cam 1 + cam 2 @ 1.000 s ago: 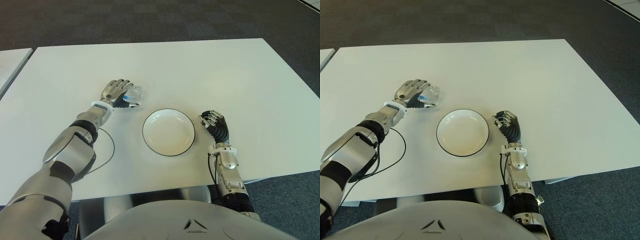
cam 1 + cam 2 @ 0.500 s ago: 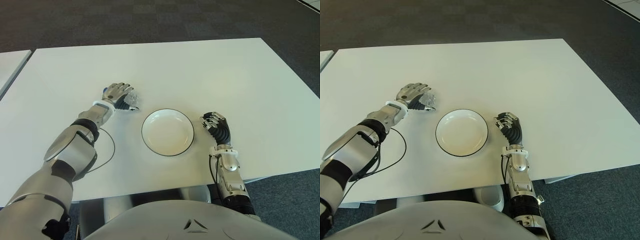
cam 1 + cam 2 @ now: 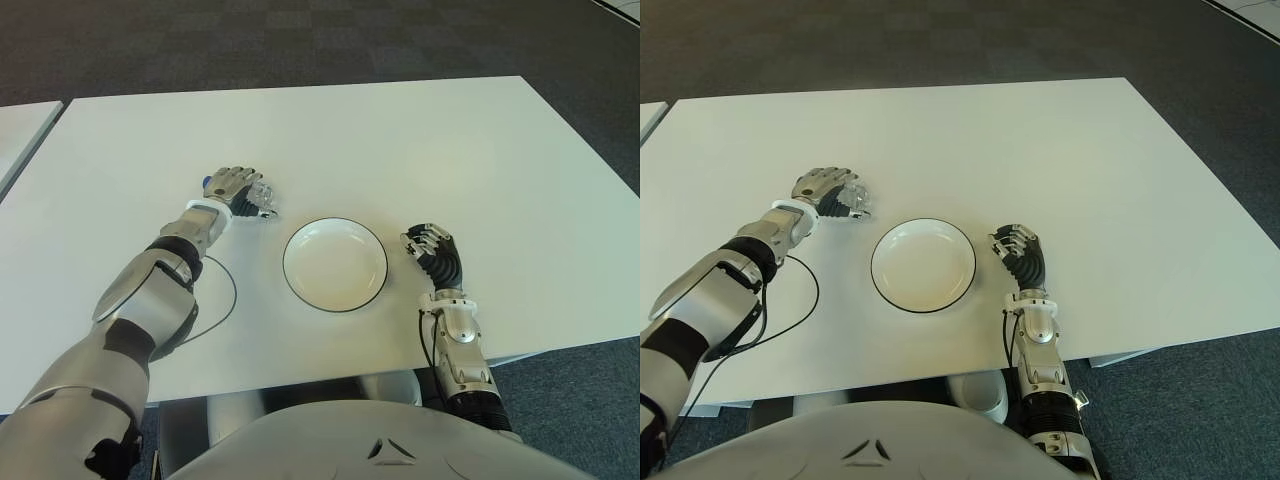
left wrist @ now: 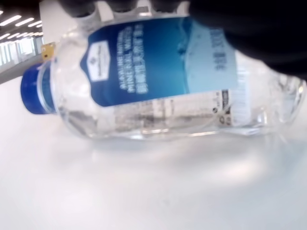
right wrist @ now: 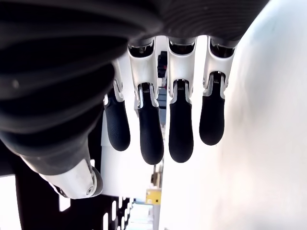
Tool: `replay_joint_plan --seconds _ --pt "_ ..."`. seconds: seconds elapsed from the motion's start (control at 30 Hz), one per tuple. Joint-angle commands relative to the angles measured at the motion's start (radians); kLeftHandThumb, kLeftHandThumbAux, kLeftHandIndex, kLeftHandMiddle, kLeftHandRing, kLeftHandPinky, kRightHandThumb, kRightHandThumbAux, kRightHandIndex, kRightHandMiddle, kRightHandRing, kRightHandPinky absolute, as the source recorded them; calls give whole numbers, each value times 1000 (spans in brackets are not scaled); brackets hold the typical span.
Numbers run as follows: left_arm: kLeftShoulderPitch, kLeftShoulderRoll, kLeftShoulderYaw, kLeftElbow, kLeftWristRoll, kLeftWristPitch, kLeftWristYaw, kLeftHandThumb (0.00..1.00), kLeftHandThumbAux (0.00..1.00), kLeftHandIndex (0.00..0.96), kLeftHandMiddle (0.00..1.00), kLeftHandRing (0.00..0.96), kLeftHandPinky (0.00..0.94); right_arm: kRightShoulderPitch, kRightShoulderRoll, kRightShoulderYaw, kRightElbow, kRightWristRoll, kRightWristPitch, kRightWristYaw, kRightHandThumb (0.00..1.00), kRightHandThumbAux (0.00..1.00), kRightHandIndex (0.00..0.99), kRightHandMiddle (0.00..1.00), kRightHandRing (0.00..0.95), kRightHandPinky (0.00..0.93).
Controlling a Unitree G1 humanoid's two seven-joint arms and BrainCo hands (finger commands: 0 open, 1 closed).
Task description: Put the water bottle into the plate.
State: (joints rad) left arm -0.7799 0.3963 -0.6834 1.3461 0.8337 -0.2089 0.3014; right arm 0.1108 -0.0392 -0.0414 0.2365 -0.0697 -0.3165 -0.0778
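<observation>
Fingers of the left hand [image 3: 236,190] curl over the bottle [image 4: 153,79], which lies on its side on the white surface [image 3: 400,140]: clear plastic, blue cap, blue label. Plate [image 3: 335,264] sits near, to its right, holding nothing. Right hand [image 3: 432,250] shows just right of the plate, fingers loosely bent around nothing.

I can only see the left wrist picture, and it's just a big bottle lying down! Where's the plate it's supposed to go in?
Observer: The plate sits on the white table, just to the right of the left hand.
Operator: Is anything in the plate?
Observer: No, it holds nothing.
Operator: What's the other hand doing?
Observer: The right hand shows right of the plate, fingers relaxed, holding nothing.
Operator: Is my bottle grabbed?
Observer: The left hand's fingers curl over the water bottle.
</observation>
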Motion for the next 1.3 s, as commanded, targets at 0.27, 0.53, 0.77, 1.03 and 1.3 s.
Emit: replay_joint_plan --seconds 0.27,0.53,0.77,1.03,1.3 --pt "82 -9 -13 33 6 20 -52 591 358 0 0 0 0 7 1 -4 2 11 15 12 705 729 430 514 522 520" --pt "91 -2 17 29 -27 14 -51 609 433 0 0 1 99 4 1 -5 6 10 13 15 705 729 430 512 521 518" --pt "98 -3 52 27 -57 25 -41 633 513 71 131 174 289 3 1 -5 5 6 14 15 705 729 429 502 512 509" --pt "99 -5 68 26 -67 29 -23 694 615 378 362 370 405 1 1 -6 7 5 13 14 704 730 429 499 512 514" --pt "110 3 92 20 -86 -9 51 831 667 391 508 670 656 -2 -1 -5 10 2 12 14 704 729 429 501 514 516"
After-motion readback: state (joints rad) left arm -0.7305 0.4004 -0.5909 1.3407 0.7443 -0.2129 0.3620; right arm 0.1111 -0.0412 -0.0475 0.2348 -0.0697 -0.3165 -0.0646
